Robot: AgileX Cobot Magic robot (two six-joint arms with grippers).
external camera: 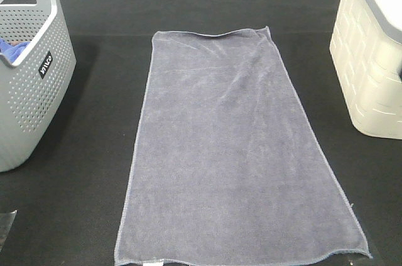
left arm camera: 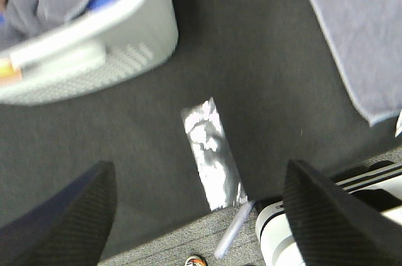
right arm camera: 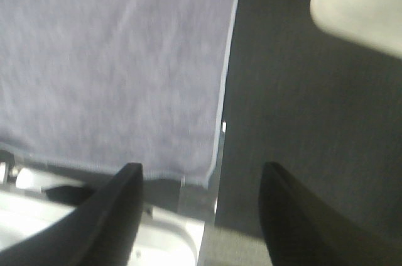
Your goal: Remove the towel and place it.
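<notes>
Although the large slate-grey microfibre towel (external camera: 235,153) is spread flat at the black table's (external camera: 94,171) centre, between the grey perforated basket (external camera: 28,83) at nine o'clock and the cream bin (external camera: 370,71) at three, nothing is gripped: the left gripper (left arm camera: 201,216) and right gripper (right arm camera: 201,212) are spread wide, empty, so placement remains undone.

black ribbed gripper fingers, seen from both wrist cameras

the left gripper (left arm camera: 201,216) has two dark, broad fingers (left arm camera: 75,222) with a fine ribbed texture, tapering to blunt tips; the right gripper (right arm camera: 200,216) has matching black fingers (right arm camera: 295,216), smoother in the blur.
</notes>
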